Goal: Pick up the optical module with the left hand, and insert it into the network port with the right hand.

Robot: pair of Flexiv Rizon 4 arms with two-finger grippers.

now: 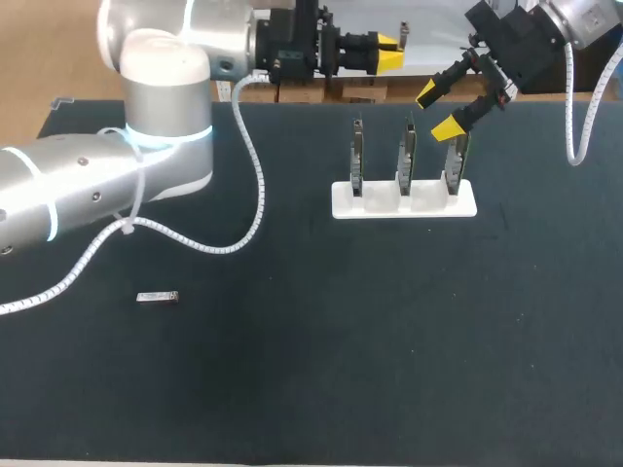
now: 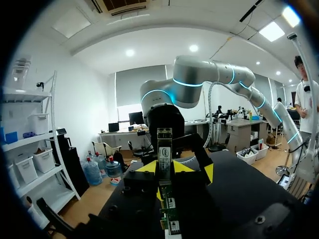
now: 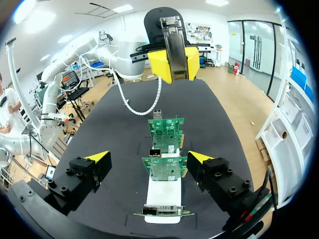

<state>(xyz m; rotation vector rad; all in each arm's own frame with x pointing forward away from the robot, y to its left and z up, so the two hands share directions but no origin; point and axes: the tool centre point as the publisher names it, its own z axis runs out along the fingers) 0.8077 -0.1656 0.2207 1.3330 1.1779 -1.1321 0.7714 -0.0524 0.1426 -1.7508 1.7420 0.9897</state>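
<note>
A: Nearest lens: optical module [image 2: 164, 145]. Logged where?
B: Pinched between yellow fingertips of left gripper [image 1: 391, 53], 12 o'clock of card rack [image 1: 380, 206].
A: And right gripper [image 1: 438, 110]?
B: Fingers spread wide, hanging over 3 o'clock card [image 1: 458, 163]. Also noted: small silver piece [image 1: 158, 298] lying flat, 8 o'clock on table [image 1: 389, 350].

In the head view the three upright cards [image 1: 407, 156] are clear enough to show their silver metal brackets. The lower end of the optical module [image 2: 164, 147] is hidden between the jaws of the left gripper [image 2: 172, 169].
</note>
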